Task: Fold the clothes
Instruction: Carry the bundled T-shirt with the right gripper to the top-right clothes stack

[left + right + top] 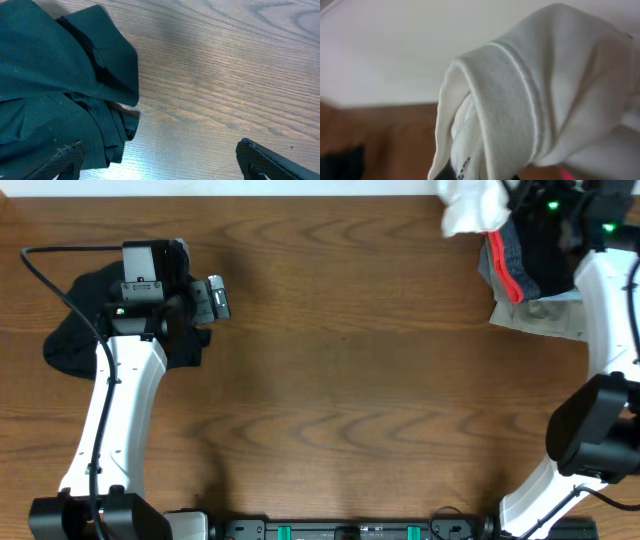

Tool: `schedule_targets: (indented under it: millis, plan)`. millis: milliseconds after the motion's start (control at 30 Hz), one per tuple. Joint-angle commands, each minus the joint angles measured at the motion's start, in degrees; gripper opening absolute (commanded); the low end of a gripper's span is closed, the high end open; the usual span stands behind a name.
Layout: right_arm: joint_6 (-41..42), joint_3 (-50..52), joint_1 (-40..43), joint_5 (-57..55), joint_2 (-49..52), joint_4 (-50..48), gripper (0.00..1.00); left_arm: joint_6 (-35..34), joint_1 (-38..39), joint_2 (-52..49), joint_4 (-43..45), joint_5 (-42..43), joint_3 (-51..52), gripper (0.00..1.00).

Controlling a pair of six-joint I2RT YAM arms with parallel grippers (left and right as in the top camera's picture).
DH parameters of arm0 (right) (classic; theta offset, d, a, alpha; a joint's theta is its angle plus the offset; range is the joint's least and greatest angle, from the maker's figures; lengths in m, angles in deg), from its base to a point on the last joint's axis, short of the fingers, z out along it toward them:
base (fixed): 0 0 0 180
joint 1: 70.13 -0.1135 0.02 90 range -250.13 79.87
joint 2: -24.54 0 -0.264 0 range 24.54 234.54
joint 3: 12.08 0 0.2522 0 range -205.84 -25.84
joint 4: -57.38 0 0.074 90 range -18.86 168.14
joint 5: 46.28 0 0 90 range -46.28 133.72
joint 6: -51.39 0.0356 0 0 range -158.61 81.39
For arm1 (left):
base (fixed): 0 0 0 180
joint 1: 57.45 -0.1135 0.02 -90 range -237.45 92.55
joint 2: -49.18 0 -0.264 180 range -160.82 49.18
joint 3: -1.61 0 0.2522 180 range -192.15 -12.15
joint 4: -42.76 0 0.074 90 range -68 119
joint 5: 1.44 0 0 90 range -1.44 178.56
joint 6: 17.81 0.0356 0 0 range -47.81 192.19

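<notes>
Left jaws apart, wrist-only folds, dark garment (45,85)

- tabletop (340,380): brown, wood-grain, took up most of the overhead view
- white wall (250,186): thin strip along the tabletop's far edge
- black bar (360,530): green marks, at the near edge
</notes>
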Motion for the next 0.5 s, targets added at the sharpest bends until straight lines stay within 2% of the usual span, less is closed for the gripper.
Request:
schedule_targets:
  millis: [0, 267, 467]
  plan:
    - [4.57, -1.75, 2.08, -6.75, -2.16, -1.09, 0.01, 0.96, -0.2, -0.66, -0.15, -0.7, -0.5, 0.98]
    - [5.77, -1.36, 6.64, -7.43, 0.24, -4.55, 0.01, 0.96, -0.2, -0.66, -0.13, -0.7, -0.5, 0.98]
    - [3.21, -1.36, 10.16, 5.27, 5.73, -9.25, 0.01, 0.96, -0.2, -0.68, -0.13, -0.7, -0.5, 0.98]
